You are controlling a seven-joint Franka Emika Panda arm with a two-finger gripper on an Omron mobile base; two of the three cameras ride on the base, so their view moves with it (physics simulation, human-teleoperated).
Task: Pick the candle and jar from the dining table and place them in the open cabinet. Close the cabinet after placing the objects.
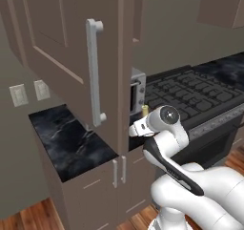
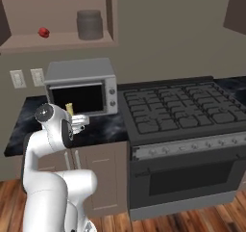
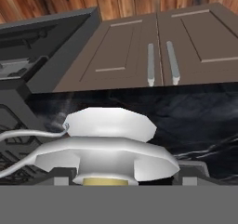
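Right base view puts the candle (image 2: 69, 109), a short yellowish-olive stick in a small round clear-silvery holder, low at the left. It sits in front of the grey microwave (image 2: 81, 86) and above the black marble-look counter (image 2: 21, 125). The white arm's two-finger gripper (image 2: 76, 120) is clamped on the holder, jaws standing wide around its round body.

In the hand view the holder's flared silvery rim (image 3: 109, 144) sits between the dark finger tips. Its thin wire handle curls off to one side, and a sliver of the yellow stick shows next to the hand.

I'd call it a light, stiff little thing with a smooth, likely slippery holder. The thin stick looks like the part that would snap or tip. The wide holder body is the sensible place to grip, never the stick or the wire handle.

Its long axis runs along the stick, which stands about upright, tip up.

The open taupe-brown wall cabinet (image 2: 57, 42) is above it, with the small round bright-red object (image 2: 43, 32) already on the shelf. The jar, a grey canister (image 2: 89, 25), stands to the object's right.
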